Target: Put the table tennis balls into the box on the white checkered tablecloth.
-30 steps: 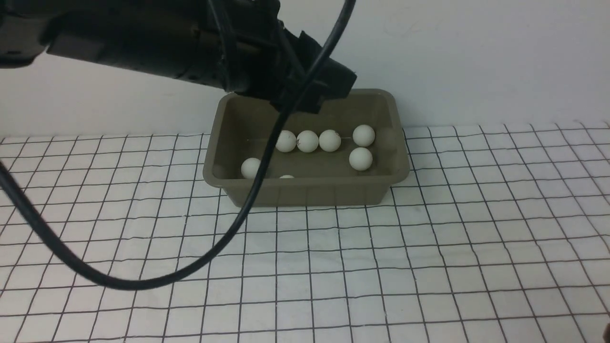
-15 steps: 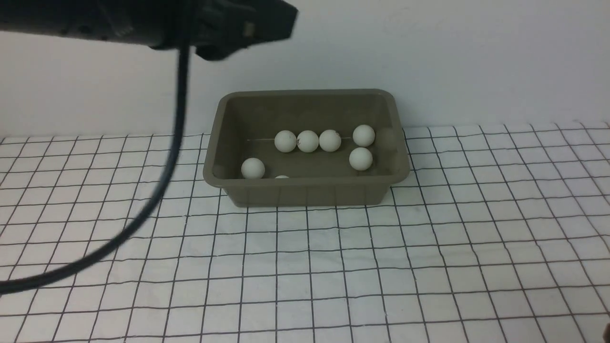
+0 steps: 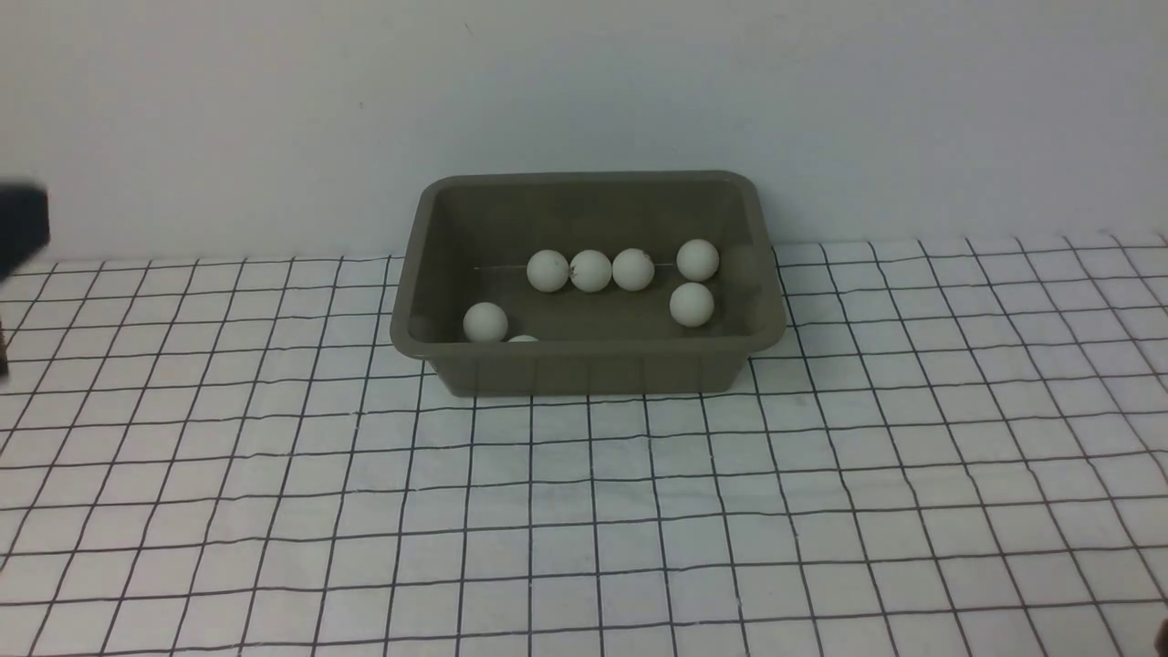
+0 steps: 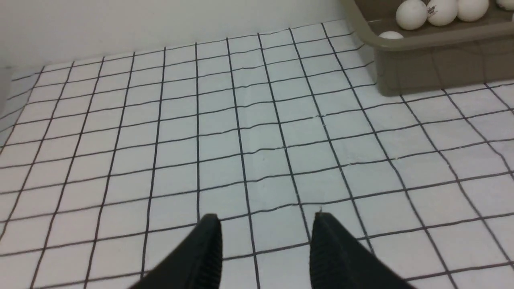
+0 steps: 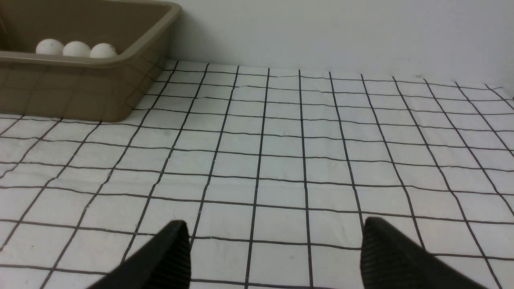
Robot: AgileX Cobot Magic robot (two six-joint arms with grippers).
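Observation:
Several white table tennis balls (image 3: 590, 271) lie inside the olive-grey box (image 3: 589, 370) at the back of the white checkered tablecloth (image 3: 584, 511). Three form a row, two sit to the right, one (image 3: 484, 322) at front left, and one (image 3: 523, 338) peeks over the front rim. My left gripper (image 4: 267, 218) hovers over bare cloth to the box's left, its jaws a little apart and empty; the box (image 4: 421, 60) and balls (image 4: 409, 14) show there too. My right gripper (image 5: 275, 228) stands wide open and empty over cloth to the right of the box (image 5: 80, 92).
A plain white wall rises behind the box. A dark piece of my left arm (image 3: 18, 228) shows at the far left edge of the front view. The cloth is slightly wrinkled around the box.
My left arm and its cable have swung away from above the box to the left, almost out of the front view. The ball by the front rim rolled slightly left.

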